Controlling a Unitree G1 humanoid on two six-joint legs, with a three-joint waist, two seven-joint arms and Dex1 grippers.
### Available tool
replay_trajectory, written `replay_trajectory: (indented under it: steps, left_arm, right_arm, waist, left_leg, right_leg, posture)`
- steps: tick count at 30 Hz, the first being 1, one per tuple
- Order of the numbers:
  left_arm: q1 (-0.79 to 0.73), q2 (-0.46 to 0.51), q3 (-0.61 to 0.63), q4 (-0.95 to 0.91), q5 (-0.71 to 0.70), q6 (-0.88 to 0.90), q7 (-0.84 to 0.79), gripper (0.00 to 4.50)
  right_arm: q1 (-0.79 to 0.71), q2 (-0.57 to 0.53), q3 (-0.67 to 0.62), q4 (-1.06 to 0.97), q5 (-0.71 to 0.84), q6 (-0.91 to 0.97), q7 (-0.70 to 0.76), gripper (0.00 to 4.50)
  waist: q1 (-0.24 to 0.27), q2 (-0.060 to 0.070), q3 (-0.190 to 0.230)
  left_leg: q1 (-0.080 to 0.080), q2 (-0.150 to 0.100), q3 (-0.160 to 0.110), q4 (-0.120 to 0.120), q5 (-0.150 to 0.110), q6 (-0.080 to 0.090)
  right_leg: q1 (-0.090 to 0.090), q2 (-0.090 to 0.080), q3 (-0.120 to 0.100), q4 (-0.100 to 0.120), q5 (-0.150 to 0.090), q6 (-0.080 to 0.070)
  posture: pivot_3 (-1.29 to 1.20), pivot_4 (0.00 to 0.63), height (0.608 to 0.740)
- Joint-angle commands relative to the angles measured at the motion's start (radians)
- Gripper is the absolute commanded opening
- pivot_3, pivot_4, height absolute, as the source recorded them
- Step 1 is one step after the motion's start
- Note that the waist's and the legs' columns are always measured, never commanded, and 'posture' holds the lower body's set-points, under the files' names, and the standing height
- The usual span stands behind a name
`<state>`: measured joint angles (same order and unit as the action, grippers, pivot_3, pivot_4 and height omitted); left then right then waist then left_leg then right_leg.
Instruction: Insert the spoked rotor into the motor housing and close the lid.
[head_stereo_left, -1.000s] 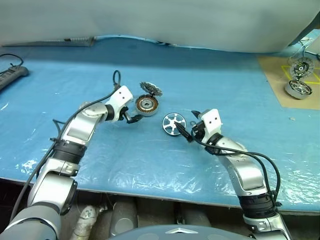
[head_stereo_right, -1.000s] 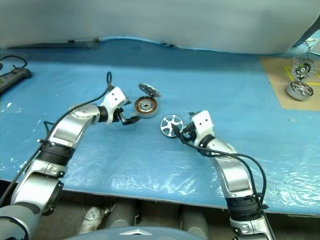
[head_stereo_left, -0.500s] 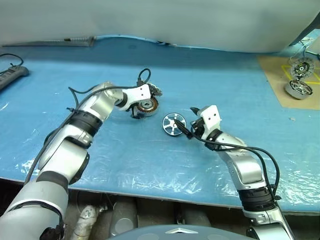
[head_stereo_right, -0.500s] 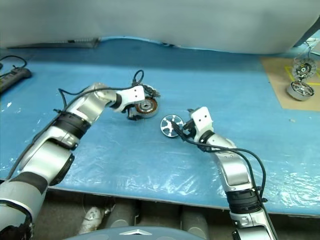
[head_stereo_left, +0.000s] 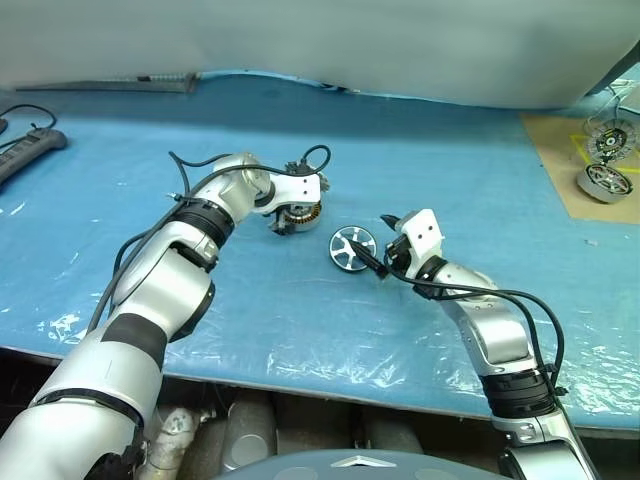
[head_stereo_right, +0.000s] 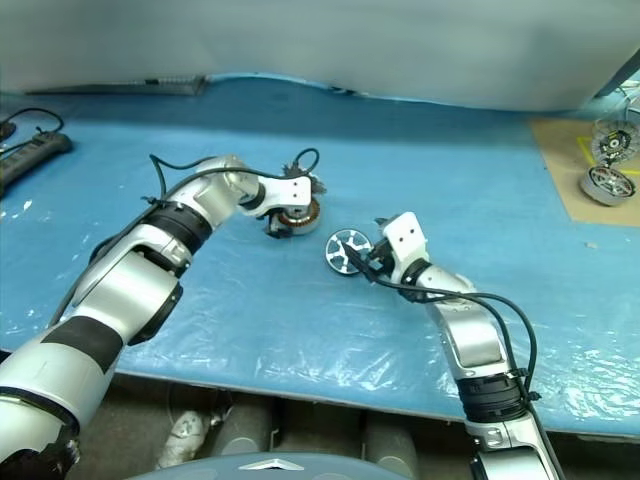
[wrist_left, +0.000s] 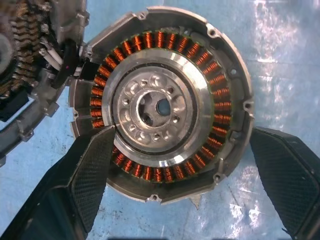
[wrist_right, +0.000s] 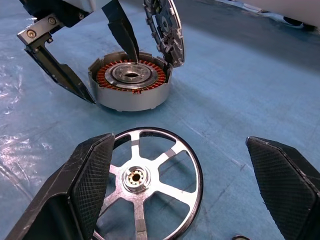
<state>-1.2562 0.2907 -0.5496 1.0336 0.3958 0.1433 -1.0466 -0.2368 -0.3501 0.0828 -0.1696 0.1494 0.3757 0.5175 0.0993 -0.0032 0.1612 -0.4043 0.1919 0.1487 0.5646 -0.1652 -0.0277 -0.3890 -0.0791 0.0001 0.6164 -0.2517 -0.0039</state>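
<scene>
My left end effector (head_stereo_right: 283, 222) is right over the motor housing (head_stereo_right: 296, 213), pointing down at it, so I can barely see the copper windings past the wrist. The lid (head_stereo_right: 312, 185) is peeking out behind it. My right end effector (head_stereo_right: 367, 262) sits low on the blue desk (head_stereo_right: 250, 330), fingers spread, just beside the spoked rotor (head_stereo_right: 346, 248) lying flat. Two more silver motor parts (head_stereo_right: 609, 160) sit on a brown patch at the far right, well apart from everything.
</scene>
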Motion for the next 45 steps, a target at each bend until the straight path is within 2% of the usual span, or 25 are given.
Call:
replay_trajectory:
  steps: [1, 21, 37, 45]
  left_arm:
    - [-0.056, -0.006, 0.013, 0.012, 0.018, -0.003, 0.005, 4.48]
    - [-0.08, -0.091, -0.022, 0.065, 0.104, 0.043, -0.023, 4.48]
    - [-0.089, -0.029, -0.016, -0.012, 0.122, 0.051, -0.121, 4.48]
    - [-0.064, -0.046, -0.025, -0.047, 0.125, 0.066, -0.12, 4.48]
  right_arm:
    - [-0.018, -0.012, -0.01, -0.019, 0.011, -0.003, 0.014, 4.5]
    - [-0.032, -0.036, -0.003, -0.003, 0.007, 0.014, 0.055, 4.5]
    - [-0.039, -0.036, 0.006, 0.009, 0.006, 0.014, 0.068, 4.5]
    - [-0.049, -0.038, 0.011, 0.02, 0.003, 0.009, 0.078, 4.5]
  waist:
    - [0.0, 0.0, 0.0]
    - [0.0, 0.0, 0.0]
    - [-0.001, 0.0, 0.001]
    - [-0.001, 0.0, 0.002]
  left_leg:
    - [0.0, 0.0, 0.0, 0.0, 0.0, 0.0]
    - [-0.001, 0.0, 0.0, -0.001, 0.0, 0.0]
    - [-0.002, -0.001, 0.0, -0.003, 0.0, 0.001]
    - [-0.002, -0.001, 0.0, -0.004, 0.0, 0.001]
  right_leg:
    - [0.0, 0.0, 0.0, 0.0, 0.0, 0.0]
    - [0.0, -0.001, -0.001, -0.001, 0.0, 0.0]
    - [-0.001, -0.001, -0.001, -0.004, 0.0, 0.0]
    - [-0.001, -0.002, -0.002, -0.005, 0.0, 0.0]
  posture:
    - [0.0, 0.15, 0.74]
    - [0.0, 0.15, 0.74]
    - [0.0, 0.15, 0.74]
    - [0.0, 0.15, 0.74]
